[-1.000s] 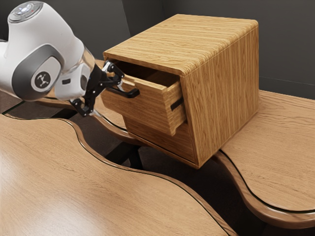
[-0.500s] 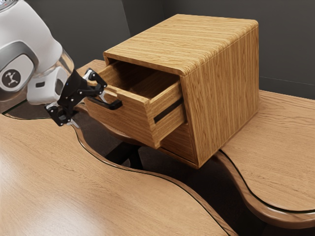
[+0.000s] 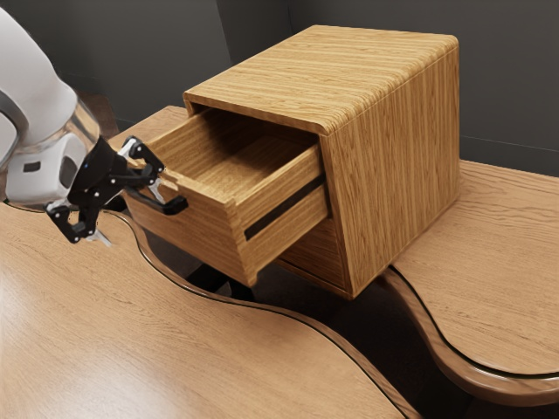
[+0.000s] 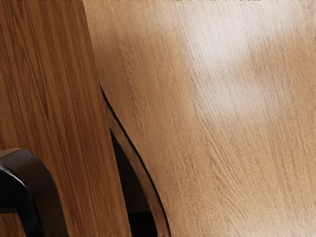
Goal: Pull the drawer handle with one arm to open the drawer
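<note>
A wooden cabinet [image 3: 384, 131] stands on the table with its upper drawer [image 3: 223, 196] pulled far out toward the exterior view's left; the drawer's inside is bare. The black bar handle [image 3: 164, 202] runs across the drawer's front. My black gripper [image 3: 147, 179] is open, one finger hooked at that handle and the other hanging free, away from it. In the wrist view the drawer front [image 4: 49, 113] stands close to my hand, and the handle's dark end [image 4: 22, 192] curves up beside it.
A lower drawer front [image 3: 319, 253] sits flush under the open drawer. Curved wooden table sections [image 3: 131, 340] surround the cabinet, with dark gaps [image 3: 288, 297] between them. The table surface [image 4: 222, 123] lies beyond the drawer front in the wrist view.
My gripper has moved to the exterior view's left and a little down, pulling the handle with one hooked finger. The drawer has slid out with it, from slightly open to far out.
</note>
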